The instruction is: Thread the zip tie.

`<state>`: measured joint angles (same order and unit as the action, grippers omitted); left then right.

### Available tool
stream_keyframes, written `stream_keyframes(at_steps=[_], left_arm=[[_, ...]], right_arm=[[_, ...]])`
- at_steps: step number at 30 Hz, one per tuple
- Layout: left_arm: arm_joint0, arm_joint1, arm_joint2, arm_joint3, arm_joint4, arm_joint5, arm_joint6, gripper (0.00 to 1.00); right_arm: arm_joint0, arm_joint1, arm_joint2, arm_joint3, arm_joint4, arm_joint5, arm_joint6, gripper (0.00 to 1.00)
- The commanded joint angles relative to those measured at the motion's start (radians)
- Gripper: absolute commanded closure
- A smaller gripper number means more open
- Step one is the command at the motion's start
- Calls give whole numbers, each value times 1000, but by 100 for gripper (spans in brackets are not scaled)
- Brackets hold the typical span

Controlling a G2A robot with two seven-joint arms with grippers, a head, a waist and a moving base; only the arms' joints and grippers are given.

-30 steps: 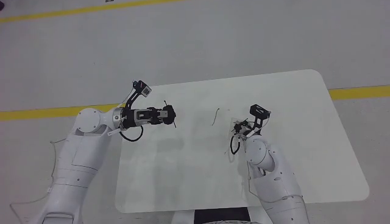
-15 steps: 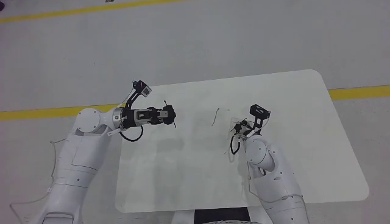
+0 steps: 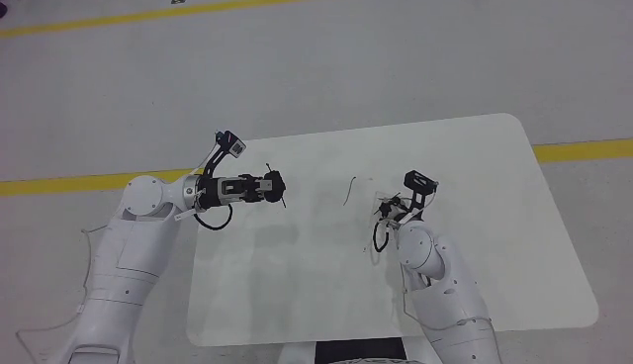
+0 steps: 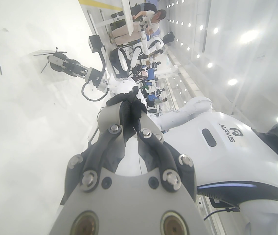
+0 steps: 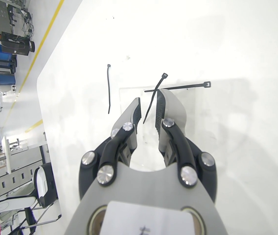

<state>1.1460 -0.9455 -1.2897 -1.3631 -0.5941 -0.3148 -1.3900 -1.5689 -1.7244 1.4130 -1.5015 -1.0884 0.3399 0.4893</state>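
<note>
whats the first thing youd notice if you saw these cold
The open right gripper sits over a clear flat plate, with a thin black plastic zip tie running between its fingers and a second black zip tie crossing it at the tips. A third black zip tie lies loose on the white table beside the plate. The left gripper is shut, across the table from the plate.

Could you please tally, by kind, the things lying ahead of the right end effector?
Black zip ties: 3
Clear plate: 1
Total: 4
</note>
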Motion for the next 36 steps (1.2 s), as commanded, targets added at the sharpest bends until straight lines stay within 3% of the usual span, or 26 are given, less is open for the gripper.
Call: stream_keyframes(at_steps=[1, 26, 36], left_arm=[[0, 0, 0, 0, 0, 0, 0, 100], [0, 0, 0, 0, 0, 0, 0, 100], [0, 0, 0, 0, 0, 0, 0, 100]], right_arm=[[0, 0, 0, 1, 1, 0, 0, 81], [-26, 8, -29, -67, 37, 0, -25, 80], [-13, 6, -33, -29, 42, 0, -14, 79]])
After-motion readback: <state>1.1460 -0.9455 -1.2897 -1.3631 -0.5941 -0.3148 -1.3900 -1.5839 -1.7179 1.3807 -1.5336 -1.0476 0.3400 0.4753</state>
